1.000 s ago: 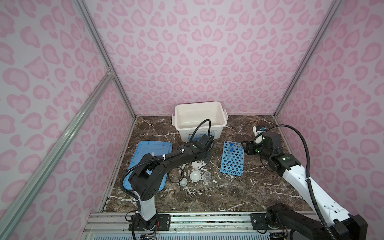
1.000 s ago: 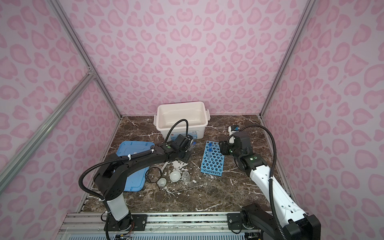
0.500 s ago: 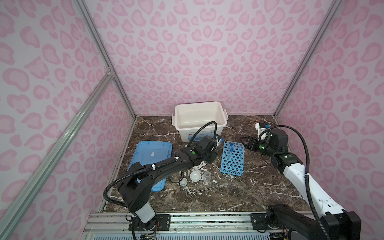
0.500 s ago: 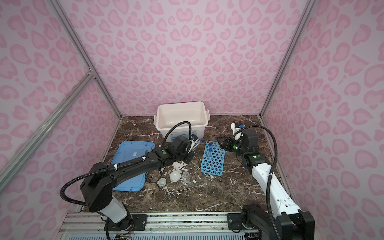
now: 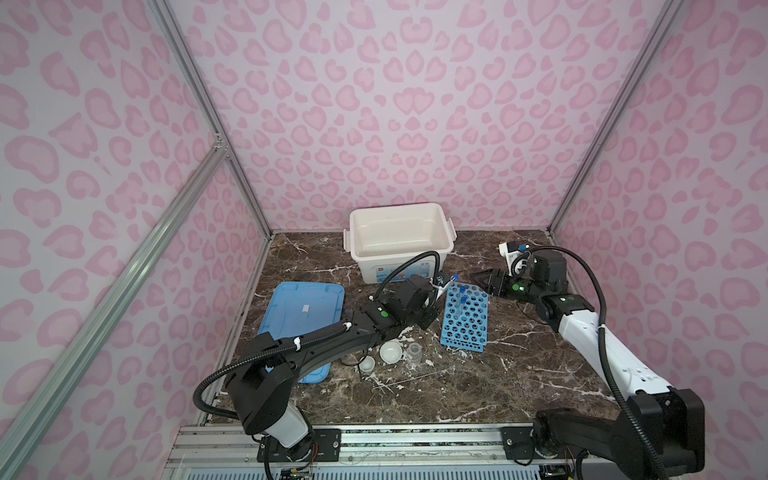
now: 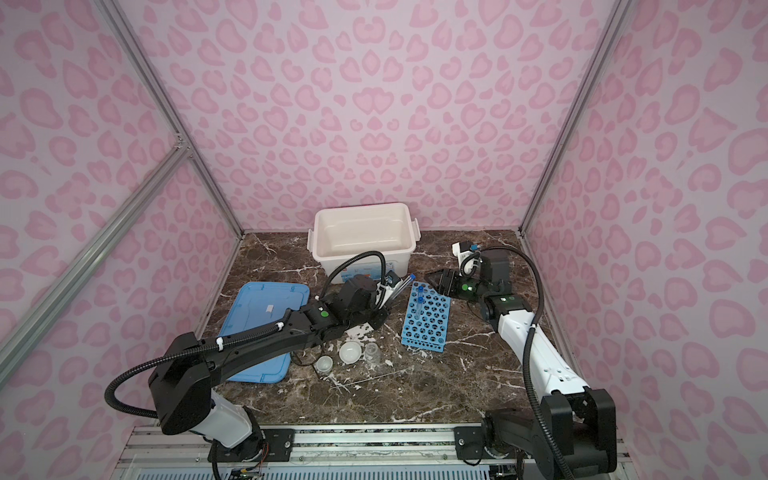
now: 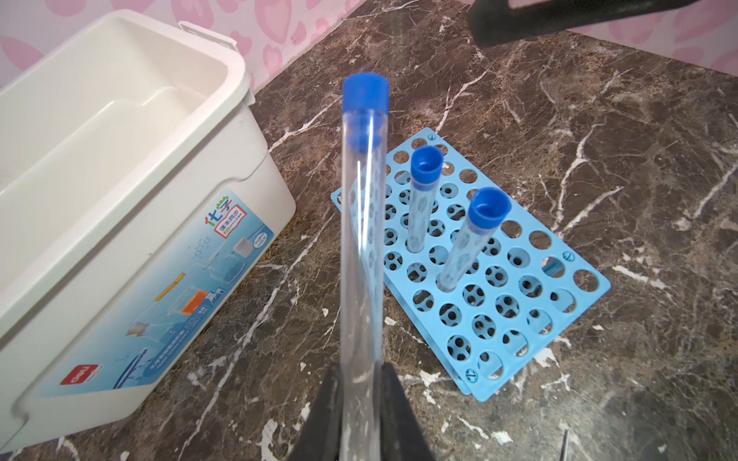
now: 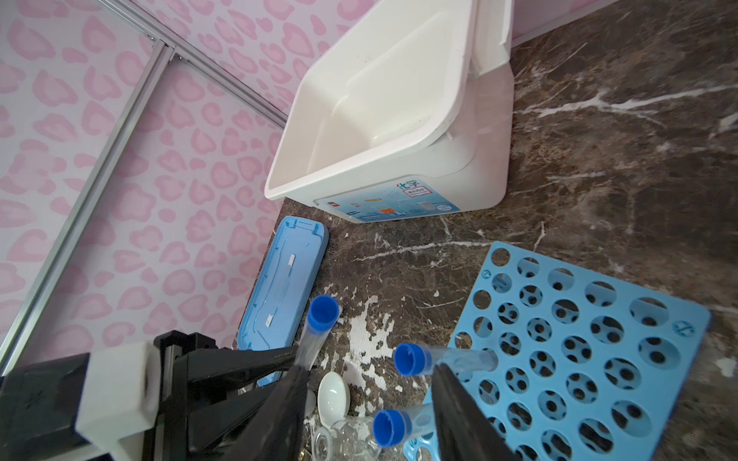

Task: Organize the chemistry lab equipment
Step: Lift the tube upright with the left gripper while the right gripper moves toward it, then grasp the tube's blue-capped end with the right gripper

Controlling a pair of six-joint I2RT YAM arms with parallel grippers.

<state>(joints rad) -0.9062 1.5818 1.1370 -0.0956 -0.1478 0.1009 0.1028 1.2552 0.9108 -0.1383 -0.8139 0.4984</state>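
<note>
Your left gripper (image 7: 361, 383): fingers narrow, clamped on a tube (image 7: 361, 239), raised between box (image 7: 120, 223) and rack (image 8: 683, 328).
Your right gripper (image 8: 371, 399): fingers apart, empty, by rack's far end.
Two more tubes (image 7: 425, 191): standing in rack holes.

The left arm (image 5: 324, 340) and right arm (image 5: 582, 328) pair black joints with white shells. Ribbed black cables (image 5: 198, 390) loop alongside and green lights (image 5: 384, 314) dot the wrists. The left pincer (image 7: 361, 383) and right pincer (image 8: 367, 369) are tapered and black.
</note>
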